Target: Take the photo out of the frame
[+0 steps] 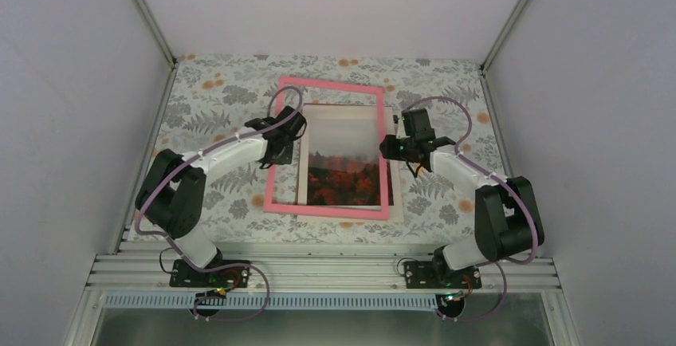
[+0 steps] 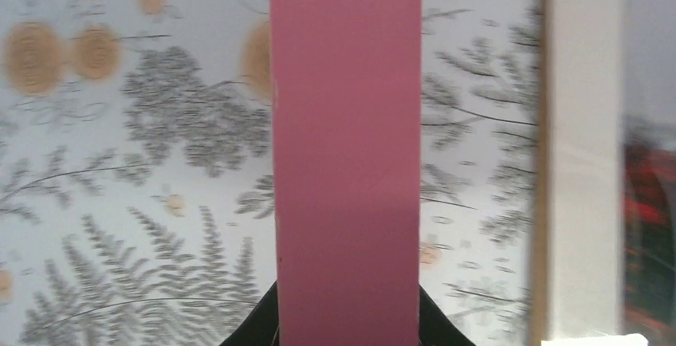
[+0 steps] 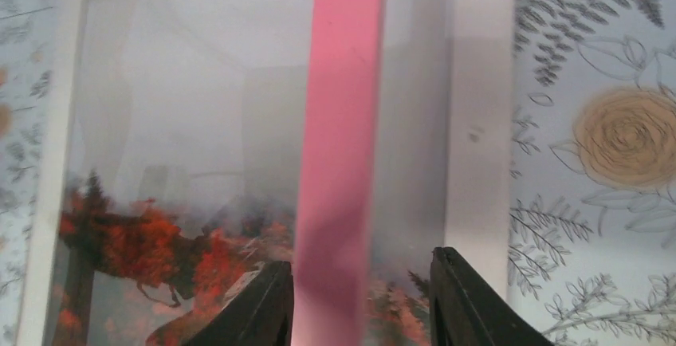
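Pale grey walls (image 1: 72, 83) on three sides, fern-and-flower patterned tabletop (image 1: 207, 107), aluminium rail (image 1: 319, 270) along the near edge.

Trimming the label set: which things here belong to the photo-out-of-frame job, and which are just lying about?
Job: frame; photo; left gripper, pinching the frame's left bar; right gripper, astride its right bar.
Lying about: floral cloth; metal rail.

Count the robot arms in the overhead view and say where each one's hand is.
2. The left hand straddles the left side of the pink frame; the right hand straddles its right side, over the photo. No arm seems hidden.
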You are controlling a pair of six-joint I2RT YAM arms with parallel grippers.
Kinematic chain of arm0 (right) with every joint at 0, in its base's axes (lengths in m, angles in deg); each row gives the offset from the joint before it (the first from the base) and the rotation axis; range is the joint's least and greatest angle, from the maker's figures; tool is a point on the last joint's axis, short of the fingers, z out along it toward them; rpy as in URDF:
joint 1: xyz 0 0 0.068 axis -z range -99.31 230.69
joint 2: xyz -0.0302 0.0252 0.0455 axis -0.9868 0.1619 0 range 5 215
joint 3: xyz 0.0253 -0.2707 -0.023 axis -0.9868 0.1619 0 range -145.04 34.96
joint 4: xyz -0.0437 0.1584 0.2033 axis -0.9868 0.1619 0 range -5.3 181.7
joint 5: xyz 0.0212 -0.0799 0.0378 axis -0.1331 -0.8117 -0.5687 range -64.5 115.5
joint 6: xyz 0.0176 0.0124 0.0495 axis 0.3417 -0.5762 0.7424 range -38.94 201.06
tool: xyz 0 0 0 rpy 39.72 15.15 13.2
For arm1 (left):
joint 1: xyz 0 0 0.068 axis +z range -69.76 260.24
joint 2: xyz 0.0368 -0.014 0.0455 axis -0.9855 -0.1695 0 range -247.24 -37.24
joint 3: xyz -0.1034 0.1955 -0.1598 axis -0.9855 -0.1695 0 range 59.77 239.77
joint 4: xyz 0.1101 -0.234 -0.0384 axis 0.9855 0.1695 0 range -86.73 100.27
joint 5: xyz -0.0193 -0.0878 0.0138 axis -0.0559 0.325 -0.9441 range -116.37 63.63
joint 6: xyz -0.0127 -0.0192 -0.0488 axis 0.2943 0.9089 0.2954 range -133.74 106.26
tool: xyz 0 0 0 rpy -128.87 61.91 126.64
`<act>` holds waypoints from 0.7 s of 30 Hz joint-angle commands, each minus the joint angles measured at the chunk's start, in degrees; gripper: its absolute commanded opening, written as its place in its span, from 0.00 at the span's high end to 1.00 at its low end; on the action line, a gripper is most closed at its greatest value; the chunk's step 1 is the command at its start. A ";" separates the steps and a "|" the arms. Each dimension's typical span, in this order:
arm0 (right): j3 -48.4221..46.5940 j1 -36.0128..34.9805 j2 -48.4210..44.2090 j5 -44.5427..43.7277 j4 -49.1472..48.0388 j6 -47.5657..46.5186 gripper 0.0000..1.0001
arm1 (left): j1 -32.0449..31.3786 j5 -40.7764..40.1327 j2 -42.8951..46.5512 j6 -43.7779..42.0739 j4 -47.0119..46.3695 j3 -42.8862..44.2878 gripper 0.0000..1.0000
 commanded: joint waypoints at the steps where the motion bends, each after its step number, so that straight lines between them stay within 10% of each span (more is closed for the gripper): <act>1: -1.60 -0.52 -3.22 6.68 -2.94 -0.85 0.60 | 4.34 -3.20 4.49 -2.15 -0.41 -1.07 0.98; 21: 8.72 -1.41 -3.91 18.89 -14.57 -3.48 0.25 | 30.26 -7.73 10.40 -25.06 -1.42 -1.46 0.98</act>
